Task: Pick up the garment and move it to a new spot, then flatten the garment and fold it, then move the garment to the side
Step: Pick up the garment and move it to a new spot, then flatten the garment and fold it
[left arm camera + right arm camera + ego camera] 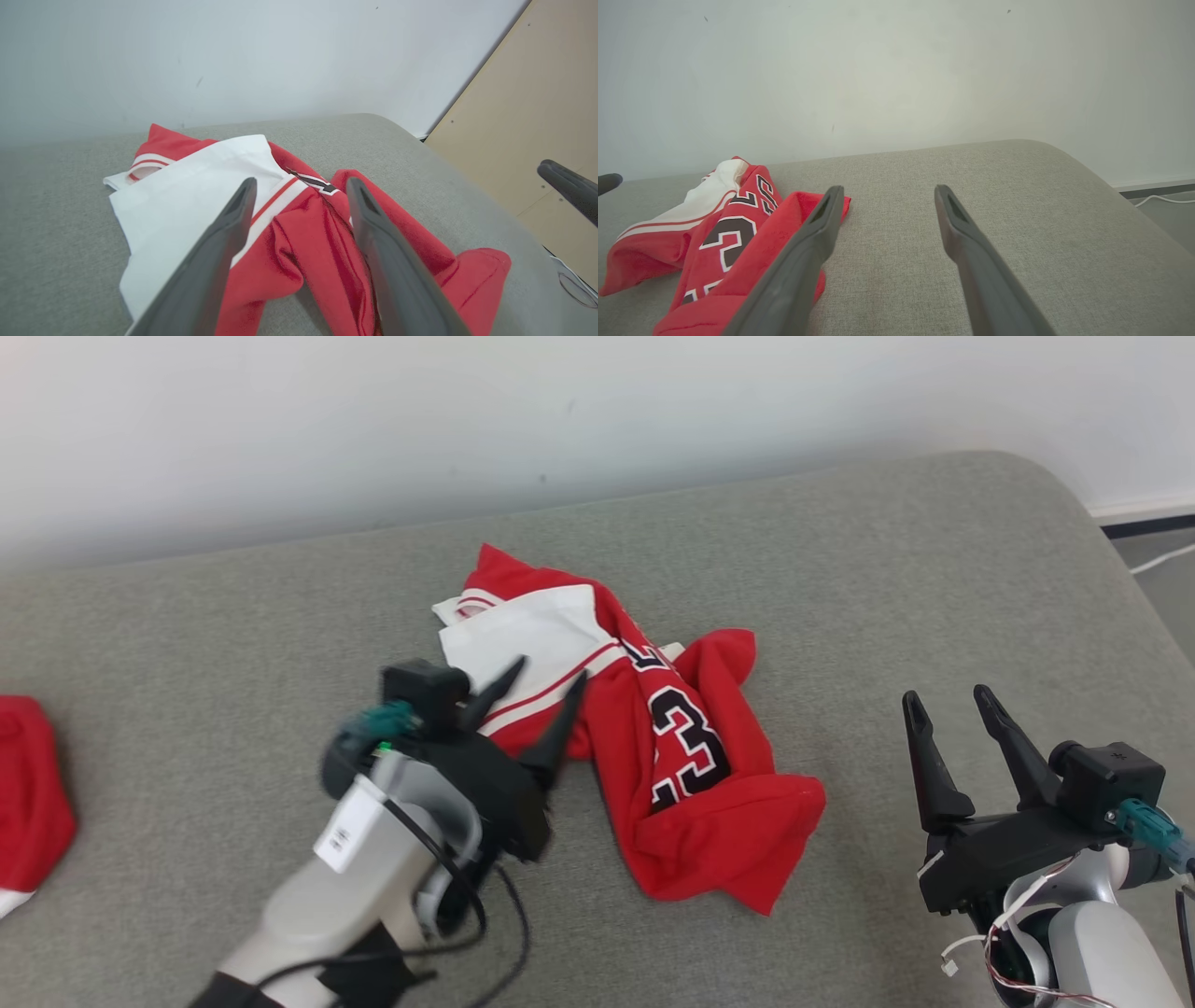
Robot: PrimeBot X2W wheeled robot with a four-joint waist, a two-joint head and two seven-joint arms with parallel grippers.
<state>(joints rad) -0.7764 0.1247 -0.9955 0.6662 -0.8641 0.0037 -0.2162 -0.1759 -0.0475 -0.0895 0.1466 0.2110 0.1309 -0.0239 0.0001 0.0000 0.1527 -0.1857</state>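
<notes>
The garment (pixel 653 756) is a red jersey with a white panel and black numbers, lying crumpled in the middle of the grey cushion (pixel 840 569). My left gripper (pixel 546 677) hovers open over the jersey's left edge, its fingers spread with nothing between them; in the left wrist view the garment (pixel 299 233) lies just beyond the left gripper (pixel 301 184). My right gripper (pixel 948 695) stands open to the right of the jersey, apart from it. From the right wrist view, the garment (pixel 714 242) lies left of the open right gripper (pixel 885 191).
Another red cloth (pixel 28 793) lies at the cushion's left edge. A white wall (pixel 560 411) runs behind the cushion. At the right, the cushion's rounded edge drops to a floor with a white cable (pixel 1162 560). A tan panel (pixel 537 102) stands beyond that edge.
</notes>
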